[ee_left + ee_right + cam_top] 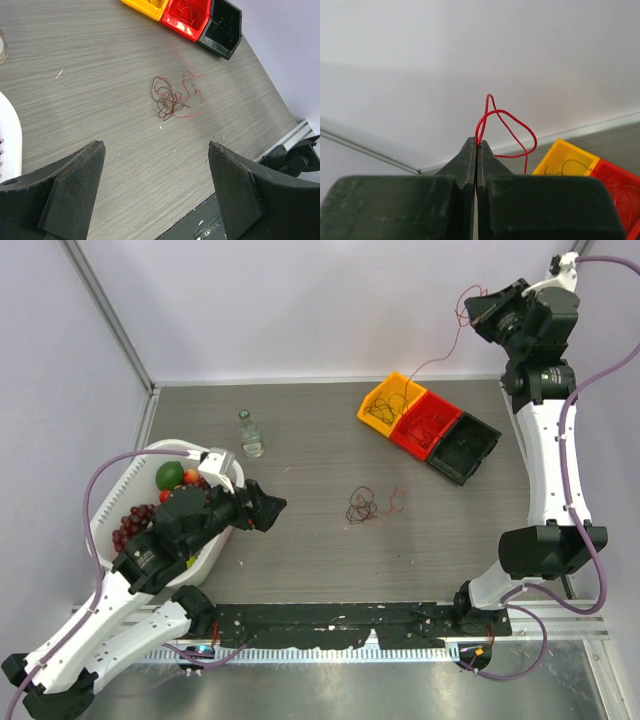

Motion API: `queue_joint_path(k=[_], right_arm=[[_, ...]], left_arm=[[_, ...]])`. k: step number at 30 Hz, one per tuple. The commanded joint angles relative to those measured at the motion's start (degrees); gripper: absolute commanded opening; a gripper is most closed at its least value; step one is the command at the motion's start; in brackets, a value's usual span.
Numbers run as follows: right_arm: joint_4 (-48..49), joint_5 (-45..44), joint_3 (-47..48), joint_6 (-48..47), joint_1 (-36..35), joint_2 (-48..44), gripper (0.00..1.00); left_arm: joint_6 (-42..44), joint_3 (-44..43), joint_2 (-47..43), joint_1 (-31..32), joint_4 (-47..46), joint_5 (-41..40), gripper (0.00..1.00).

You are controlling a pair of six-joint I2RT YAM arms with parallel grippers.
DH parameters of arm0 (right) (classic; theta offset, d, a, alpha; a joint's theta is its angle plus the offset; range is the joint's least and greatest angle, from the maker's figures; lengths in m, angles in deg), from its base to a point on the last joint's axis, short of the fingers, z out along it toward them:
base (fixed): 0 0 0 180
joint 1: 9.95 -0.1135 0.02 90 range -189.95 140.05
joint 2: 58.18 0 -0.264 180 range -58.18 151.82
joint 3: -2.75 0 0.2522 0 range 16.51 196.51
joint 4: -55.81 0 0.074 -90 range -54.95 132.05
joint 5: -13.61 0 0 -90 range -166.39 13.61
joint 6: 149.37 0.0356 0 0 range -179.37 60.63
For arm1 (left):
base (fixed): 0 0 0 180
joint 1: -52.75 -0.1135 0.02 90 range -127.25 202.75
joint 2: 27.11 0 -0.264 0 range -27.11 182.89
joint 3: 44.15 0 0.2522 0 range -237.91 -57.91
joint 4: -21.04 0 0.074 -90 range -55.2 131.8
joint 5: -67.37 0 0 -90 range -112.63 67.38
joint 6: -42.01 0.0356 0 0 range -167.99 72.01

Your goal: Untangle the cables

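Observation:
A small tangle of thin red and dark brown cables [365, 505] [172, 99] lies on the grey table, near its middle. My left gripper [275, 508] [156, 145] is open and empty, high over the table to the left of the tangle. My right gripper [470, 308] [477, 142] is raised high at the back right, shut on a single red cable [507, 125]. That cable loops above the fingertips and hangs down towards the yellow bin [392, 400] [565, 160].
Yellow, red [427, 422] and black [465, 447] bins stand in a row at the back right, with thin cables in the yellow and red ones. A small glass bottle [250, 433] stands at the back left. A white basket [130, 465] of fruit sits beside my left arm.

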Motion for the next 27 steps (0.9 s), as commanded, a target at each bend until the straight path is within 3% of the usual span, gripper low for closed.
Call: queue_joint_path(k=[1, 7, 13, 27], right_arm=[[5.25, 3.61, 6.03, 5.47, 0.46, -1.26, 0.01], [11.76, 8.1, 7.18, 11.29, 0.46, -4.25, 0.01], [10.27, 1.34, 6.83, 6.38, 0.55, -5.75, 0.01], [11.85, -4.82, -2.66, 1.63, 1.16, -0.48, 0.01]], left_arm=[[0.87, -1.14, 1.03, -0.01, -1.91, 1.72, 0.88], [-0.01, -0.61, 1.47, 0.08, -2.7, 2.6, 0.88], [-0.54, -0.52, 1.39, -0.01, -2.79, 3.21, 0.88], [-1.42, -0.87, 1.74, -0.01, -2.53, 3.83, 0.88]])
